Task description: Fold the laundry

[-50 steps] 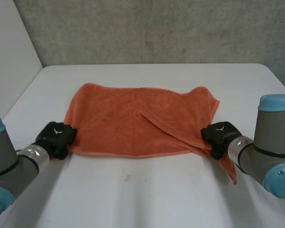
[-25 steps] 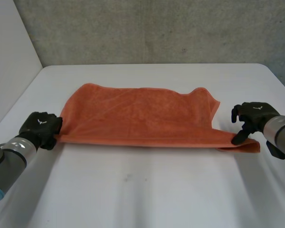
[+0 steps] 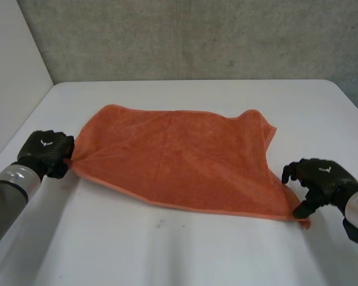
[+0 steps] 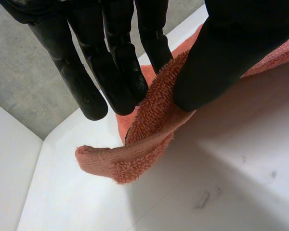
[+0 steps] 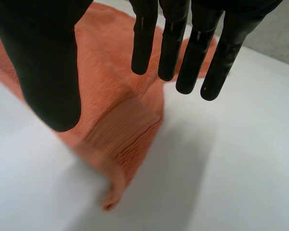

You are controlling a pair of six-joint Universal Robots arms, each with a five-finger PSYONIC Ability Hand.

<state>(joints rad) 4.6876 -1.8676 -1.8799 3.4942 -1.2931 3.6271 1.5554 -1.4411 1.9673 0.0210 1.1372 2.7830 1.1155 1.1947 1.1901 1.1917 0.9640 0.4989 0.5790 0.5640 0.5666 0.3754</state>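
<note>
An orange towel (image 3: 179, 158) lies spread on the white table (image 3: 179, 250). My left hand (image 3: 46, 152) is at the towel's near left corner. In the left wrist view its thumb (image 4: 216, 62) and fingers (image 4: 111, 72) pinch the orange towel (image 4: 149, 125), whose corner hangs below them. My right hand (image 3: 317, 179) hovers over the near right corner with bent, part-open fingers. In the right wrist view the fingers (image 5: 183, 43) and thumb (image 5: 48, 72) stand apart above the towel corner (image 5: 120, 139), holding nothing.
A grey wall (image 3: 197, 36) stands behind the table's far edge. Bare table (image 3: 167, 244) lies in front of the towel's near edge, and a white side wall (image 3: 12, 71) rises at the left.
My right hand let go of the near right corner and opened, and that corner dropped flat. Both hands moved outward, drawing the towel wide. The left hand keeps its pinch.
</note>
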